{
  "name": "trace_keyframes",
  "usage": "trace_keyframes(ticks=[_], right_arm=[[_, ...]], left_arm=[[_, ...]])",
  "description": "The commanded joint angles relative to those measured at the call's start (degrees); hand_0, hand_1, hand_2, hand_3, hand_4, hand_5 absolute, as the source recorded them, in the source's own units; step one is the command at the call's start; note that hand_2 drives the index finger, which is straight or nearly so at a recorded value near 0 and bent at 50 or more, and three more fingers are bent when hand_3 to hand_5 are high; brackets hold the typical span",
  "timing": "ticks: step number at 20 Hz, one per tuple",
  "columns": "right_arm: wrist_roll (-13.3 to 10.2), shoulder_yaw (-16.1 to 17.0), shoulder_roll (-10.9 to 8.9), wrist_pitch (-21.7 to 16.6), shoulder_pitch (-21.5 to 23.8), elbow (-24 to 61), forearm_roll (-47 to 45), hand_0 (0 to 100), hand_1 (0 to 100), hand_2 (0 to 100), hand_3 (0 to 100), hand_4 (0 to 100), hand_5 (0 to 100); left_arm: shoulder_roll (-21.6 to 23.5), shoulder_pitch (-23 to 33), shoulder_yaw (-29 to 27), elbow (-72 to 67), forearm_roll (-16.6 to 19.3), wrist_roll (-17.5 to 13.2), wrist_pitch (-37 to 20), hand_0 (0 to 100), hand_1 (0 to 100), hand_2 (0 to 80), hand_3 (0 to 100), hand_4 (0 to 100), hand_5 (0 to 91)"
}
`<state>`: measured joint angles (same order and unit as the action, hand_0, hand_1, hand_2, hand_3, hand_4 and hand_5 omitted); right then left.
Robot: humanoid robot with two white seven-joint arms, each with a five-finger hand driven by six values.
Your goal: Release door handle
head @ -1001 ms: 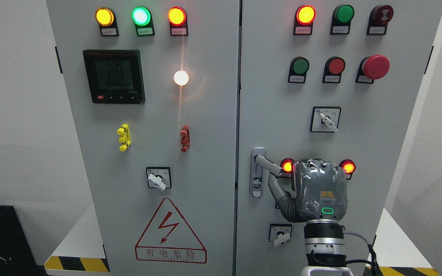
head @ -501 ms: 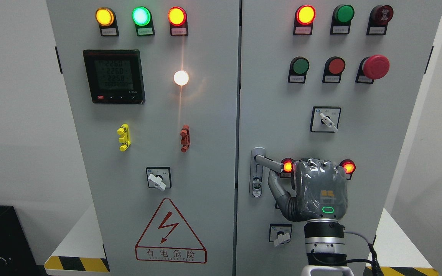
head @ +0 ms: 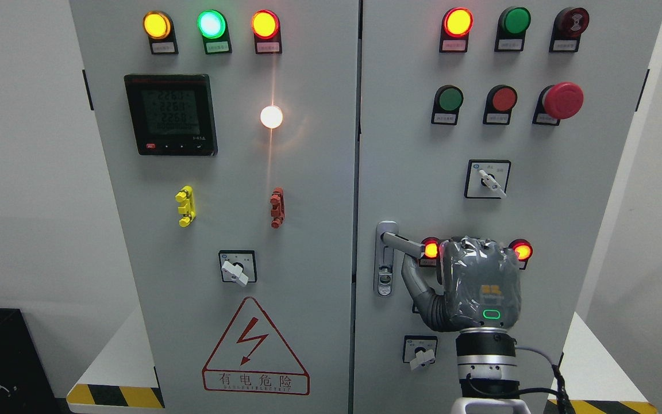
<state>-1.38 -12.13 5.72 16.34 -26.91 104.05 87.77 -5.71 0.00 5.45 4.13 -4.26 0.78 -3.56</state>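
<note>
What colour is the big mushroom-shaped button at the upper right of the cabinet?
The mushroom button is red, seen in the head view.

Grey two-door electrical cabinet point(head: 308, 172), right hand point(head: 477, 284) raised before the right door, thumb beneath the silver door handle point(head: 403, 242), lever angled right toward a lit red lamp point(head: 431, 249), yellow-black striped bench point(head: 114, 395) edge below

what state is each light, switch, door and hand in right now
right hand: at the door handle, grip hidden behind its back
door handle: lever roughly level, pointing right
right door: closed
left door: closed
top-left lamps: yellow, green, red all lit
white lamp: lit
meter: display on
top-right red lamp: lit
green lamp beside it: unlit
emergency stop: cannot tell
</note>
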Motion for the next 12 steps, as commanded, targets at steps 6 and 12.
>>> trace_keyframes(ticks=[6,12], right_arm=[[-0.03,0.09,-0.09,-0.25,1.68,2.12,-0.23,52,26,96,100,100,100],[-1.35,0.96,-0.18,-1.13,7.12,6.07,-0.50,52,26,88,100,99,97]], left_arm=[[0.00,0.97,0.00,0.01,-0.04,0.01,-0.05,12,56,0.0,0,0,0.0],[0.00,0.97,0.00,0.01,0.04,0.01,-0.05,12,56,0.0,0,0,0.0]])
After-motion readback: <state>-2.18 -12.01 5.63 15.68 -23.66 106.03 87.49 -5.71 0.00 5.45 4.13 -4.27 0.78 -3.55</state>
